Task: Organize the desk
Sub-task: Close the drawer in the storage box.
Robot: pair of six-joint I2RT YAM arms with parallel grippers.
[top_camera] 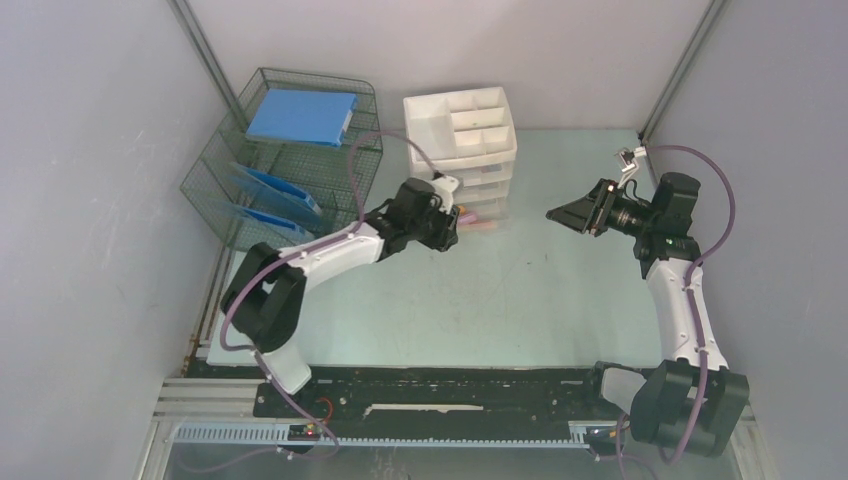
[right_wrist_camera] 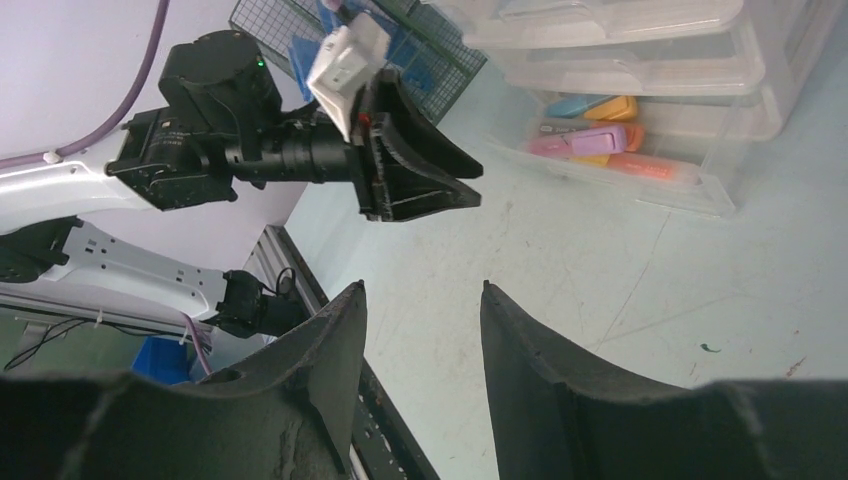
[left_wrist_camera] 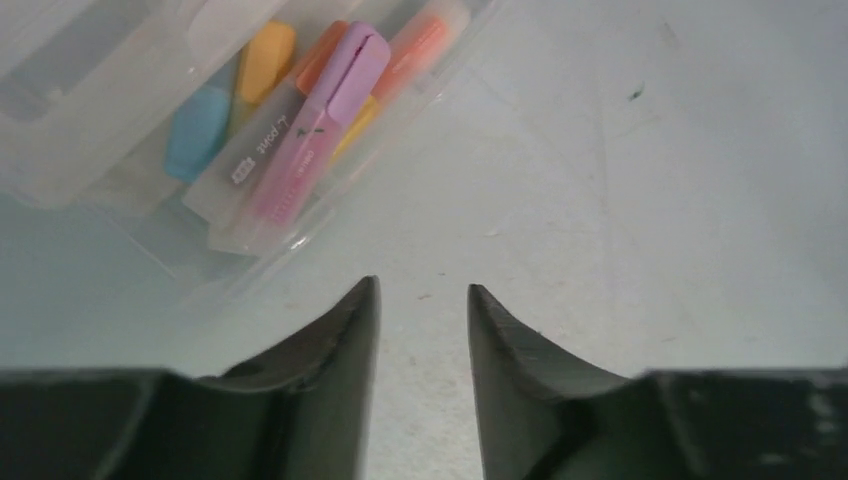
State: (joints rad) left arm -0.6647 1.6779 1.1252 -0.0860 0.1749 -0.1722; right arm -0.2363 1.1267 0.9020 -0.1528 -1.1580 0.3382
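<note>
The desk (top_camera: 520, 300) is a pale mint-green tabletop. My left gripper (top_camera: 452, 228) sits low at the pulled-out bottom drawer (left_wrist_camera: 60, 170) of a white drawer unit (top_camera: 470, 140). In the left wrist view its jaws (left_wrist_camera: 422, 290) stand open with only bare desk between them, just short of the drawer's front. A pink-and-purple highlighter (left_wrist_camera: 310, 130) lies on top of several others in the drawer. My right gripper (top_camera: 552, 214) hangs above the desk right of the unit, open and empty (right_wrist_camera: 422, 288), facing the left gripper (right_wrist_camera: 470, 180).
A wire mesh rack (top_camera: 285, 160) with a blue folder (top_camera: 300, 117) on top stands at the back left. Grey walls close in on both sides. A black front rail (top_camera: 450, 385) runs along the near edge.
</note>
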